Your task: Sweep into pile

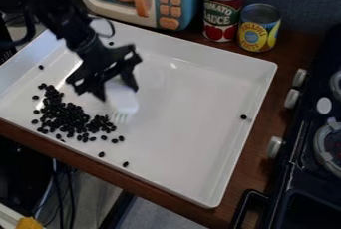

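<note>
Clamping the white tool [122, 98], the jaws hang over the tray [193, 118]; its long axis runs roughly up and down the view, toothed end pointing to the near edge, just right of the scattered black beans [65, 116].

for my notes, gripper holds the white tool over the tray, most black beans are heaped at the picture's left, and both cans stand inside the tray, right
Not the cans: the camera view shows both outside the tray, on the wooden counter. The rest holds: the gripper has the white tool over the tray, most black beans heaped at left.
</note>
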Robot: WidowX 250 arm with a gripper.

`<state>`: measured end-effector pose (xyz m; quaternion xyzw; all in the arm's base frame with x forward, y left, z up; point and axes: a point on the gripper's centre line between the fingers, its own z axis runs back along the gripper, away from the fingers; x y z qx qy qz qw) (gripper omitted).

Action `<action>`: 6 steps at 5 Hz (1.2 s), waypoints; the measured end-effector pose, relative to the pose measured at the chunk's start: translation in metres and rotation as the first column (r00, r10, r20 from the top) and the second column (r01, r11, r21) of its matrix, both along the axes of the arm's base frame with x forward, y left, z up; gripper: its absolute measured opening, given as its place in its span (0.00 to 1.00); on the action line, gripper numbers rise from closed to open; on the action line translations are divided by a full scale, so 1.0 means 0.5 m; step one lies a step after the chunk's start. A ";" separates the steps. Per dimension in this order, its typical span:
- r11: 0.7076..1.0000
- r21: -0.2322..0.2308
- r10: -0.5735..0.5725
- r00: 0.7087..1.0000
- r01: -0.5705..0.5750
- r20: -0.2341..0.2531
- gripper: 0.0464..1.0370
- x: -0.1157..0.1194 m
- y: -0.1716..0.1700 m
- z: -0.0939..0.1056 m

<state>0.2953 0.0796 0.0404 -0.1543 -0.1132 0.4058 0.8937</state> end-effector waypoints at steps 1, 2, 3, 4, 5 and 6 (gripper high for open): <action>0.983 -0.092 0.161 0.987 -0.161 -0.005 0.58 0.061 -0.058 0.043; 0.941 -0.110 0.320 0.947 -0.319 -0.008 0.58 0.118 -0.083 0.049; 0.865 -0.108 0.492 0.871 -0.489 0.000 0.58 0.170 -0.081 0.000; 0.819 -0.089 0.572 0.820 -0.568 0.034 0.58 0.192 -0.058 -0.036; 0.778 -0.110 0.626 0.777 -0.618 0.065 0.65 0.197 -0.045 -0.039; 0.774 -0.112 0.632 0.773 -0.624 0.063 0.93 0.189 -0.039 -0.038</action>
